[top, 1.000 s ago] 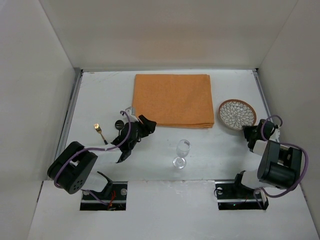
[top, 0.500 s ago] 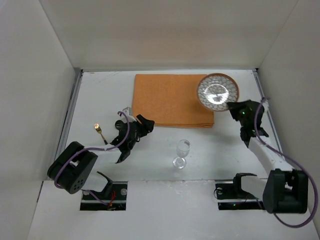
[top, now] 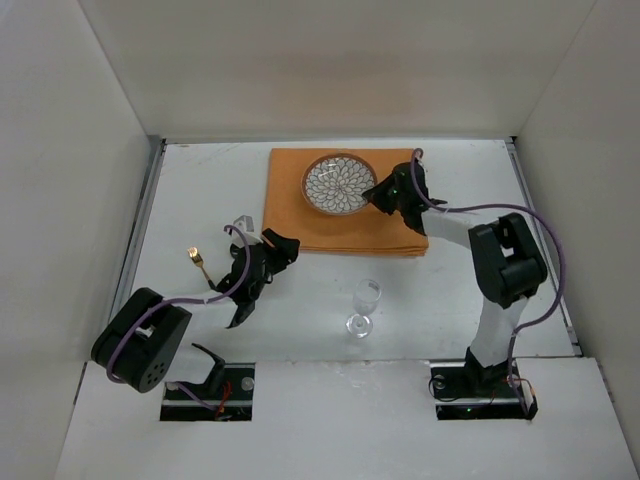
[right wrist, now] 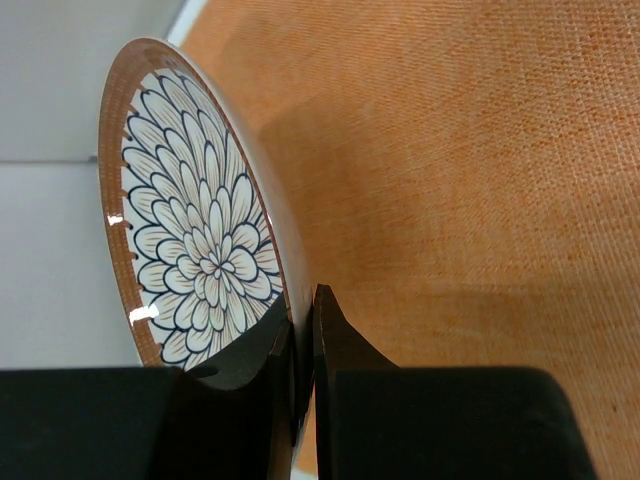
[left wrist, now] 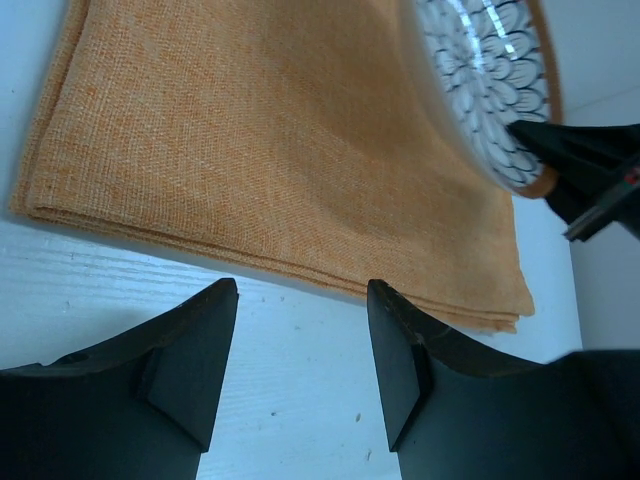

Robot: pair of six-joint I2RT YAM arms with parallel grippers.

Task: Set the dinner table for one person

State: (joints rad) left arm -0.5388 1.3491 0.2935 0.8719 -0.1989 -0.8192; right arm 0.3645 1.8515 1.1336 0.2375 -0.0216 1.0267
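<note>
The right gripper (right wrist: 303,312) is pinched tight on the rim of a flower-patterned plate (right wrist: 196,232), one finger on the patterned face and the other behind it. The plate is tipped up on a slant over the far middle of the folded orange cloth (top: 300,222); I can't tell whether its low edge touches the fabric.

The left gripper (left wrist: 301,300) hangs with its jaws apart and nothing between them, low over the white top just off the cloth's near left corner. To its left lies a small gold fork (top: 199,263). An empty wine glass (top: 364,304) stands upright near the front, between the two arms. All of it sits on the dinner table (top: 450,290), which fills the floor of the white-walled booth.
</note>
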